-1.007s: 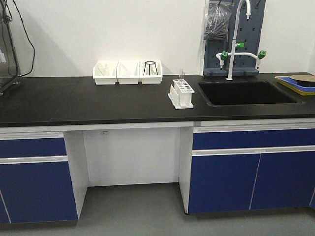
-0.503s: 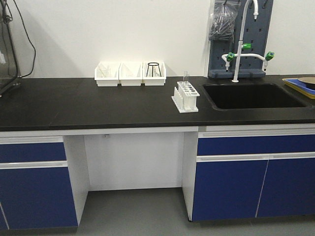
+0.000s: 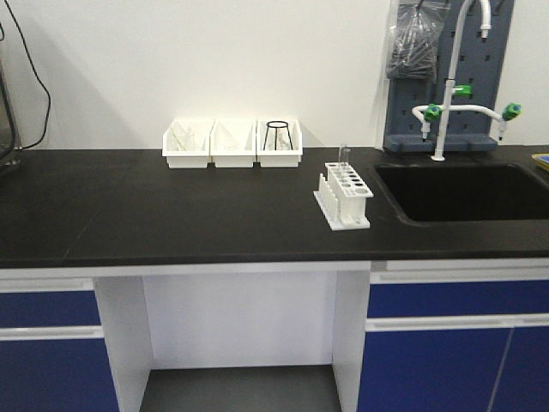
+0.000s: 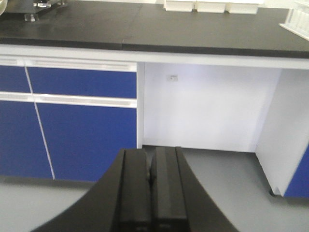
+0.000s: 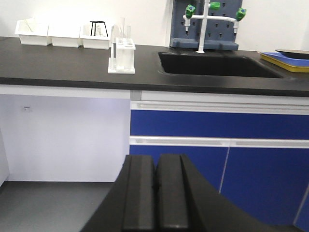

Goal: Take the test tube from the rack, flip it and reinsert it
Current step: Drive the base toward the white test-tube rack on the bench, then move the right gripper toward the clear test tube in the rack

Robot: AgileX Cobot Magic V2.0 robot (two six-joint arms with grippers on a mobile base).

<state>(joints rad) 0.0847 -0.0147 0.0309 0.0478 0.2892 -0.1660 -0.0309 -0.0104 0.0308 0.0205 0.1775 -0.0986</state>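
On the table point(image 3: 171, 206), the tube point(image 3: 344, 156) is standing in the rack point(image 3: 346, 202); both jaws are sitting shut, empty; they should be opening before coming down straight.

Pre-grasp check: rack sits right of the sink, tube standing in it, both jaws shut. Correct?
No: the rack is left of the sink, per the front-facing view. The test tube stands in it; left gripper and right gripper have jaws shut.
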